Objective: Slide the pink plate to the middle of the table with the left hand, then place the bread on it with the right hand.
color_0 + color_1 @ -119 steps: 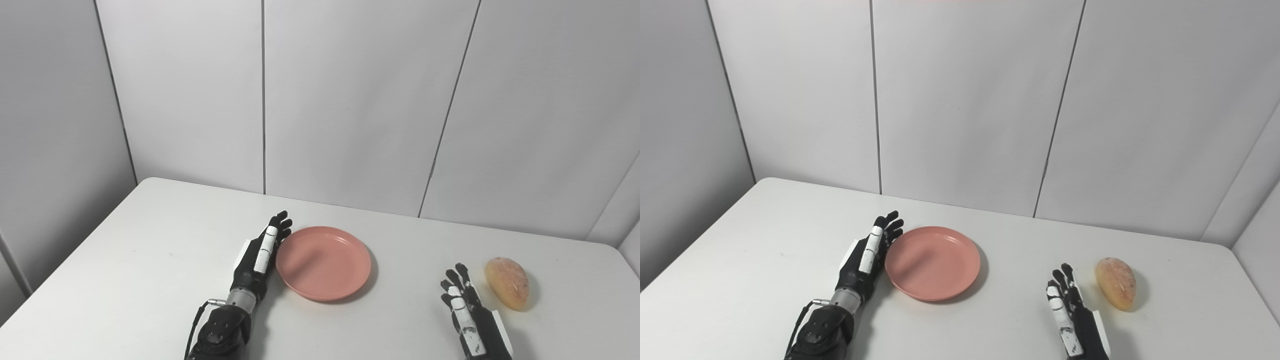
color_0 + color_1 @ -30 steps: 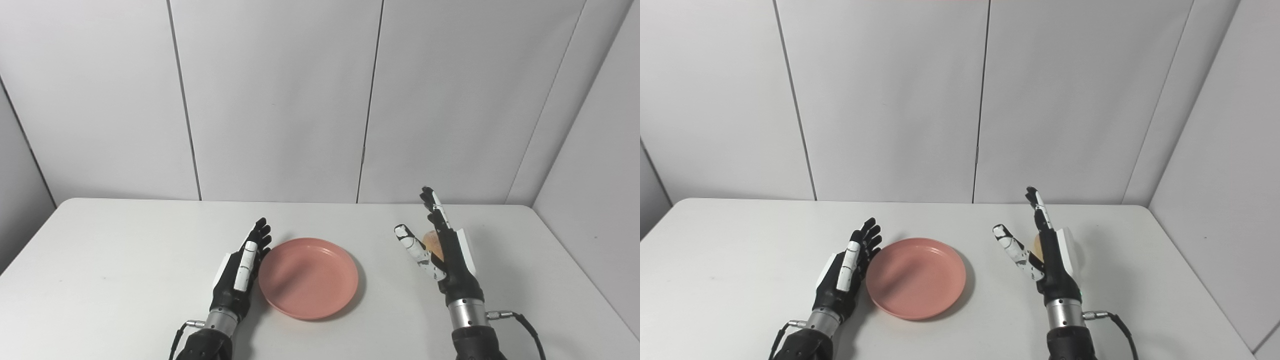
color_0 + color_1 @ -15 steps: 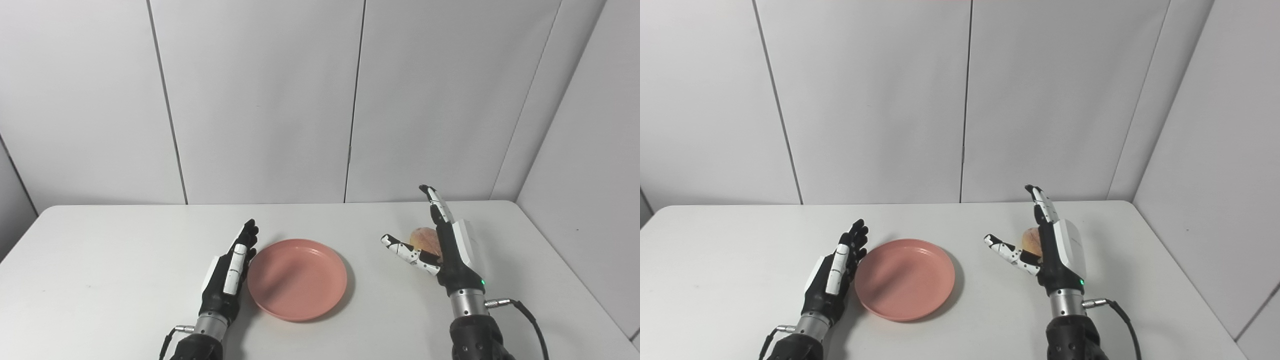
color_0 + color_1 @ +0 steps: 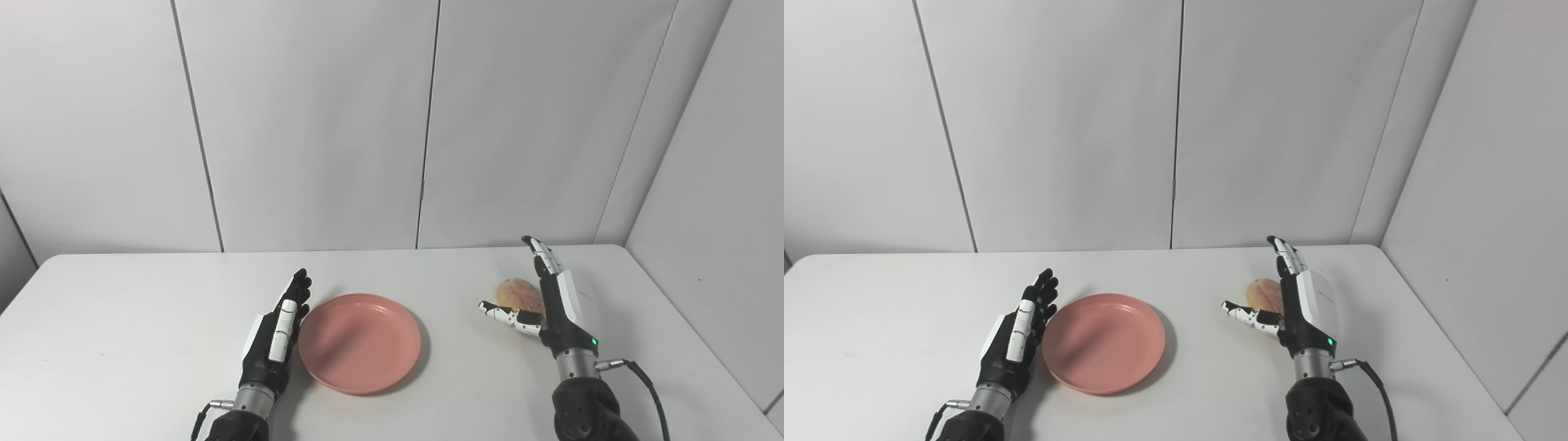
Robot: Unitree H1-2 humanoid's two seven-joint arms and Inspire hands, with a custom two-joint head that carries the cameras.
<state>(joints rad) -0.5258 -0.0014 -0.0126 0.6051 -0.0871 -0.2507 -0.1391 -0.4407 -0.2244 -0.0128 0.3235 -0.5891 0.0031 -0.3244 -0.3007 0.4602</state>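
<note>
Two hands in frame, both with fingers spread and holding nothing. Right hand (image 4: 554,306): fingers (image 4: 542,257) extended upright along the right side of the bread (image 4: 519,291), thumb stretched out low across its near side; contact cannot be told, the bread lies on the worktop (image 4: 141,343) at centre right of the frame. Left hand (image 4: 275,331): fingers straight, palm edge-on just beside the left rim of the pink plate (image 4: 359,341), touching or nearly so.

Judgement: plate sits roughly mid-worktop, so the slide looks done; step in hand is grasping the bread. To do it well: bring the palm against the loaf, curl fingers over the far side, close the thumb under the near side, firm but not crushing, then lift before moving toward frame left.

Room: bare worktop between bread and plate, path open. Right worktop edge is well apart from the bread. Left hand beside the plate rim should stay clear of the drop zone.
</note>
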